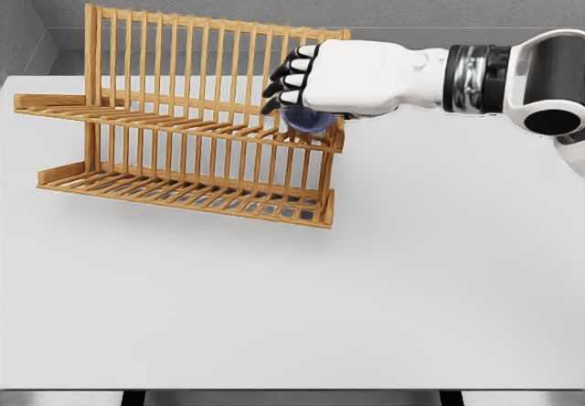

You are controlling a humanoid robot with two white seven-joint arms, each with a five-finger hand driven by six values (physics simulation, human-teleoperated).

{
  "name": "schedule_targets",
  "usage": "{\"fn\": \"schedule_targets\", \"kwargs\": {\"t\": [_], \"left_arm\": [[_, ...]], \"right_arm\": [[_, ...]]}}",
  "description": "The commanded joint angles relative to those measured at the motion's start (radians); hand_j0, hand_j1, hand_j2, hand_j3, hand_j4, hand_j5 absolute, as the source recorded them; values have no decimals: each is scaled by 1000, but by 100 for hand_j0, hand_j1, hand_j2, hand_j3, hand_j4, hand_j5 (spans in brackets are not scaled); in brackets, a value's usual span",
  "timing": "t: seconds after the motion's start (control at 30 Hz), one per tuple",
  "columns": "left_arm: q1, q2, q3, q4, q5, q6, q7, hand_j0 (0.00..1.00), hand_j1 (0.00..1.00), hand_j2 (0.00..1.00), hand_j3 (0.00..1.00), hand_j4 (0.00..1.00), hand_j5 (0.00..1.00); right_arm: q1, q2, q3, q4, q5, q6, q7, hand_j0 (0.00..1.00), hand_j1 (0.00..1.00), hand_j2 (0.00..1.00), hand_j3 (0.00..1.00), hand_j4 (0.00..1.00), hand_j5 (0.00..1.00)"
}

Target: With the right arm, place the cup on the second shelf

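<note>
A wooden two-tier dish rack [183,122] stands on the white table at the back left. My right hand [302,86] reaches in from the right and hovers over the right end of the upper shelf [183,121]. Under its palm shows part of a blue cup [303,121], sitting at or just above the upper shelf's slats. The fingers curl down around the cup's top. Most of the cup is hidden by the hand, so I cannot tell whether it rests on the shelf. The left arm is out of view.
The rack's lower shelf [183,191] holds nothing. The white table [292,315] spreads in front and to the right of the rack. A grey wall stands behind.
</note>
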State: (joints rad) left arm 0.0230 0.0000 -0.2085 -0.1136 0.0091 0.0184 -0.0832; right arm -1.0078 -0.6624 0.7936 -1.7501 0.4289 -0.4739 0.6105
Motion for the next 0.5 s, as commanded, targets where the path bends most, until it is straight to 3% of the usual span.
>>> {"fn": "schedule_targets", "kwargs": {"t": [0.0, 0.1, 0.17, 0.2, 0.27, 0.33, 0.4, 0.47], "left_arm": [[2, 0, 0, 0, 0, 0, 0, 100, 100, 100, 100, 100, 100], [0, 0, 0, 0, 0, 0, 0, 100, 100, 100, 100, 100, 100], [0, 0, 0, 0, 0, 0, 0, 100, 100, 100, 100, 100, 100], [0, 0, 0, 0, 0, 0, 0, 100, 100, 100, 100, 100, 100], [0, 0, 0, 0, 0, 0, 0, 100, 100, 100, 100, 100, 100], [2, 0, 0, 0, 0, 0, 0, 100, 100, 100, 100, 100, 100], [2, 0, 0, 0, 0, 0, 0, 100, 100, 100, 100, 100, 100], [0, 0, 0, 0, 0, 0, 0, 100, 100, 100, 100, 100, 100]], "right_arm": [[2, 1, -37, 0, -9, 6, 0, 100, 100, 100, 100, 100, 100], [15, -14, -203, -2, -7, -3, 0, 100, 100, 100, 100, 100, 100], [77, -54, -367, -3, -9, -20, 0, 100, 100, 100, 100, 100, 100], [161, -65, -500, -3, -9, -61, 0, 100, 100, 100, 100, 100, 100], [471, -16, -827, -3, -9, -137, 0, 100, 100, 100, 100, 100, 100], [645, 0, -1020, -3, -10, -137, 0, 100, 100, 100, 100, 100, 100], [756, 6, -1045, -3, -12, -137, 0, 100, 100, 100, 100, 100, 100], [816, 37, -969, -3, -9, -137, 0, 100, 100, 100, 100, 100, 100]]}}
